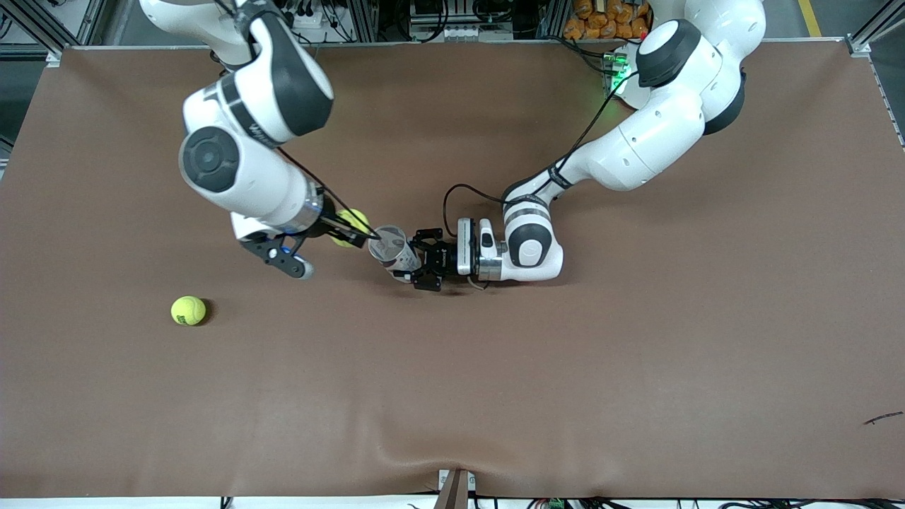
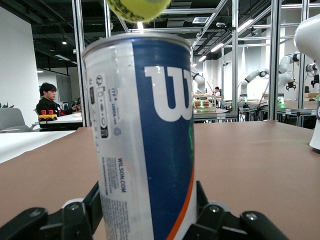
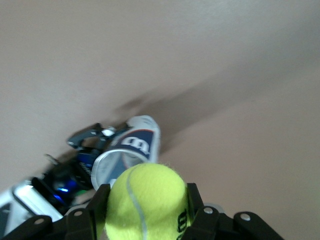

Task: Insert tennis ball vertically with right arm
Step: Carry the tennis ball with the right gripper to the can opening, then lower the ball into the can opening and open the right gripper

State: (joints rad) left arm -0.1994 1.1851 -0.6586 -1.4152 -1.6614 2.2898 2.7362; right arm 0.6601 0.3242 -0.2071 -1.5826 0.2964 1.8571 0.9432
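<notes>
Yellow felt fills the right gripper (image 3: 145, 212): its slim black fingers (image 3: 196, 206) are clamped on a tennis ball (image 3: 146, 202), carried in the air beside the open mouth of the can (image 1: 391, 251) rather than squarely over it. From the front camera the ball (image 1: 351, 226) sits toward the right arm's end of the table from the can's rim. The left gripper (image 1: 426, 259), low over the table, is closed around the can's lower body and holds it upright; in its wrist view the ball (image 2: 138, 7) shows just above the rim.

To do this step well, I judge the ball should first be brought directly over the can's mouth, then lowered straight down, and let go only once it sits inside the rim. Coming in off-centre could knock the rim and tilt the can.

A second tennis ball (image 1: 188, 310) lies on the brown table (image 1: 636, 367), well apart and nearer the front camera.
</notes>
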